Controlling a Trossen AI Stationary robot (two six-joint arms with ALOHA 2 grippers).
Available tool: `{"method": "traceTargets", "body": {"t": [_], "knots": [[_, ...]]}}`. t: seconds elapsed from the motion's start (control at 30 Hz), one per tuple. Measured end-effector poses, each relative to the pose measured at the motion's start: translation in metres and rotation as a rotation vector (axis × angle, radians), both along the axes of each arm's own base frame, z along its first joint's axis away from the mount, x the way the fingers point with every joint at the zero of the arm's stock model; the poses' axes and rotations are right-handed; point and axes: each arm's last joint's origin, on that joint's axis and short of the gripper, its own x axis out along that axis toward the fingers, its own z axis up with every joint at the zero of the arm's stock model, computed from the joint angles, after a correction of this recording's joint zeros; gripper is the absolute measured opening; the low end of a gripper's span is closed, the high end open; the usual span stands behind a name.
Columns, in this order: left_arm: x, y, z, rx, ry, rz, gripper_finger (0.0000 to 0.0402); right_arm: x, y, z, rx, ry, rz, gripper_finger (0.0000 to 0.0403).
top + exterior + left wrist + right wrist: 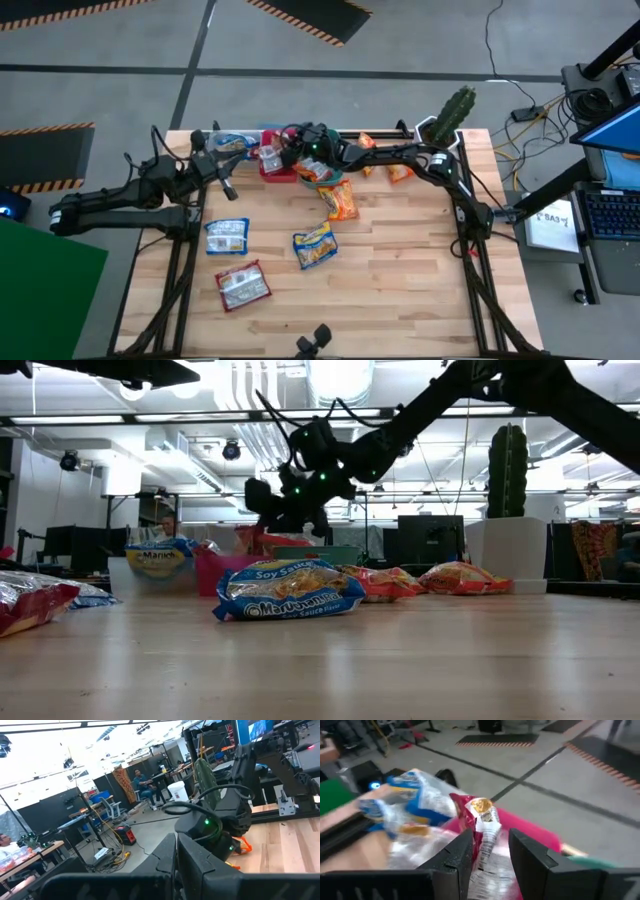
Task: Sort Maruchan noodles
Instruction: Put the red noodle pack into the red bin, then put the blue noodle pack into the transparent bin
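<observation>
My right pincer point(300, 152) sits over the red bin point(277, 172) at the far edge of the surface point(400, 270), reaching in from the right side. In the right wrist view its fingers point(455, 855) stand a little apart with a red-trimmed noodle packet point(482, 827) upright between them, above the red bin; I cannot tell whether the fingers are pressing on it or it is standing free.

My left pincer point(228, 186) is closed and holds nothing, waiting near the far left corner just beside the clear bin point(232, 143), which holds a blue packet point(160, 555).

Across the middle of the surface I see loose packets lying flat: an orange packet point(340, 200) near the teal bin point(322, 178), a blue and yellow packet point(315, 246) toward the centre, a blue packet point(227, 236) to its left, and a red packet point(243, 285) nearer the front edge. Two more orange packets point(398, 172) lie by the far edge under the right arm, close to a cactus point(452, 112) at the far right corner.
</observation>
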Motion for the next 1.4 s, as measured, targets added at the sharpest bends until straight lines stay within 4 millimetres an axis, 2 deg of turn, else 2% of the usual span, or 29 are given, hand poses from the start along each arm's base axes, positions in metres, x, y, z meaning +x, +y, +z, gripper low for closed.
{"method": "traceTargets", "body": {"t": [0.2,0.37,0.5,0.6,0.73,0.83,0.97,1.1,1.27,1.4], "knots": [[0.0,0.0,0.0,0.0,-0.002,0.0,0.0,-0.001,-0.012,-0.015,-0.025,0.013,-0.008,0.0114],[0.0,0.0,0.0,0.001,-0.002,0.0,0.0,0.002,-0.01,-0.012,-0.034,-0.005,0.039,0.012],[0.0,0.0,0.0,0.001,-0.003,0.0,0.0,0.004,-0.01,-0.007,-0.071,0.007,0.051,0.0142],[0.0,0.0,0.0,0.001,-0.002,0.0,0.0,0.004,-0.01,0.001,-0.093,0.013,0.083,0.0164],[0.001,0.0,-0.001,-0.001,0.009,0.0,0.0,-0.001,-0.006,0.027,-0.097,-0.005,0.111,0.0188],[0.001,0.0,-0.002,-0.002,0.016,0.0,0.0,-0.011,0.0,0.045,-0.083,0.076,0.127,0.0199],[0.001,0.0,-0.001,-0.009,0.011,-0.001,0.0,-0.029,0.018,0.074,-0.056,0.225,0.188,0.0203],[0.001,0.0,-0.002,-0.016,0.011,-0.002,0.0,-0.051,0.047,0.101,-0.018,0.334,0.274,0.0203],[0.007,0.001,-0.005,-0.039,0.028,-0.003,0.0,-0.071,0.09,0.105,0.0,0.412,0.359,0.0203],[0.015,0.003,-0.011,-0.084,0.061,-0.004,0.0,-0.085,0.12,0.098,0.027,0.429,0.409,0.0203]]}}
